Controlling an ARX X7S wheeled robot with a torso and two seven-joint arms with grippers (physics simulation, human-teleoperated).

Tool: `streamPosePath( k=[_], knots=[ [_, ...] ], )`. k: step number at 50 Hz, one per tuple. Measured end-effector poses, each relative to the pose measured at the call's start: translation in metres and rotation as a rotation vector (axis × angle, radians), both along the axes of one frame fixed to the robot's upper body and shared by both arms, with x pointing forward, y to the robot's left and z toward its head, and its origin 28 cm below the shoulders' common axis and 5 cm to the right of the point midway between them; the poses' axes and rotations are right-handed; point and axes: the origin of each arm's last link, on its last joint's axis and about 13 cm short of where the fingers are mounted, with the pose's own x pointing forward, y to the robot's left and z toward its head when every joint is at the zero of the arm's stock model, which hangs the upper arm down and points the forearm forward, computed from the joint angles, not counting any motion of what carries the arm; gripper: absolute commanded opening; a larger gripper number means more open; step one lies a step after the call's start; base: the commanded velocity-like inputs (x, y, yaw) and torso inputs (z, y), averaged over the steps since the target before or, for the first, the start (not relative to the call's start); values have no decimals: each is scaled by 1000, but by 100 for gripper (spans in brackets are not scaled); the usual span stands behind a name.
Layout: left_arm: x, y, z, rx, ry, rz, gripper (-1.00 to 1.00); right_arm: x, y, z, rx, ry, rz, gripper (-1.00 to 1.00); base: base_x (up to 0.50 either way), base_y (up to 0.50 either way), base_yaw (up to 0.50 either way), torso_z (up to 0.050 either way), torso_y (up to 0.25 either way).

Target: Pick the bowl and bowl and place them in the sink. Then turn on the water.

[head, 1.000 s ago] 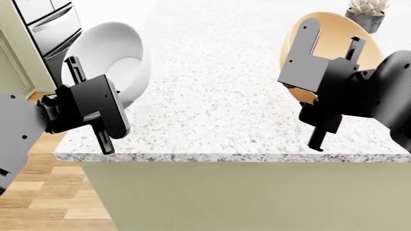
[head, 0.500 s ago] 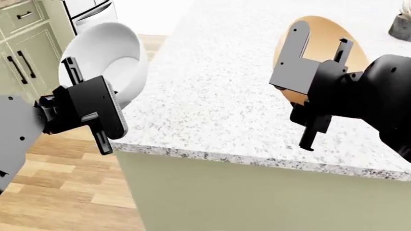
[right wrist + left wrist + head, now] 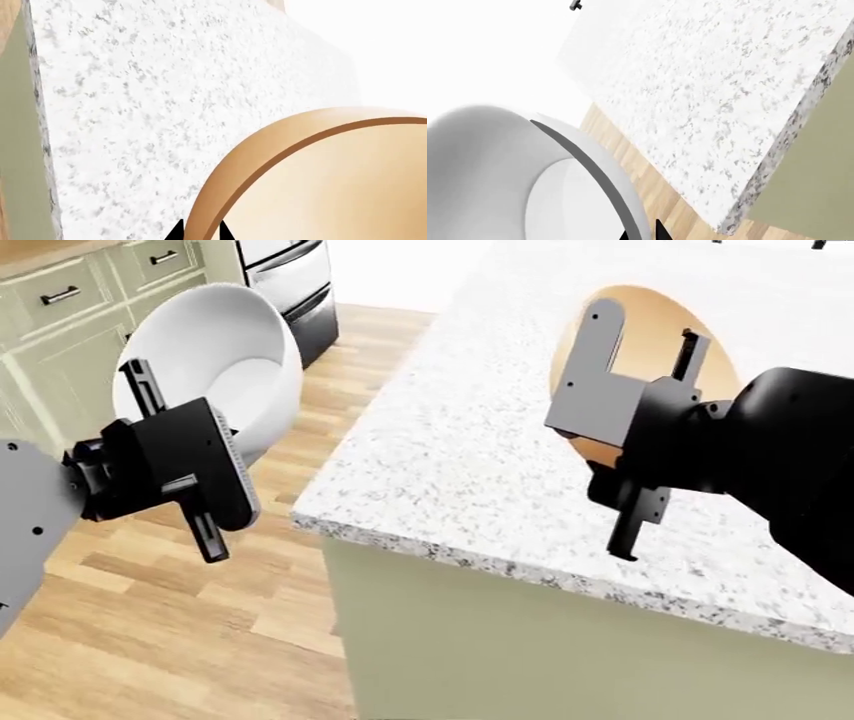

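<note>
In the head view my left gripper [image 3: 167, 390] is shut on the rim of the glossy white bowl [image 3: 220, 350]. It holds the bowl tilted in the air over the wooden floor, left of the counter's corner. The left wrist view shows the same rim pinched between my left gripper's [image 3: 642, 234] tips, the white bowl [image 3: 494, 170] filling one side. My right gripper [image 3: 647, 335] is shut on the rim of the peach-tan bowl [image 3: 654, 310], held on edge above the granite counter [image 3: 467, 460]. The right wrist view shows that peach-tan bowl [image 3: 333, 180] clamped in my right gripper [image 3: 200, 232]. The sink is out of view.
The speckled granite counter [image 3: 707, 90] ends in a corner near my left arm, with a pale green side panel [image 3: 534, 650] below. Pale green cabinets [image 3: 67, 300] and a steel appliance front [image 3: 287, 270] stand at the far left across the wooden floor [image 3: 160, 620].
The head view has swung left: the counter slid right and more floor and cabinets appeared. The plant pot left the view. Both grippers keep their bowls in the same hold.
</note>
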Motion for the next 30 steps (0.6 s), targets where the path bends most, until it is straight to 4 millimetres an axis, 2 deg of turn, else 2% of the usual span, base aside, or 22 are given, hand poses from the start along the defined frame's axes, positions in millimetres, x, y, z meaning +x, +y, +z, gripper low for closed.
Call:
streamPosePath(
  k=[30],
  knots=[
    [-5,3,-2,5,-17,7,-100,6,5,-10,28,4,29,-100,0,0,500,0,2]
  ],
)
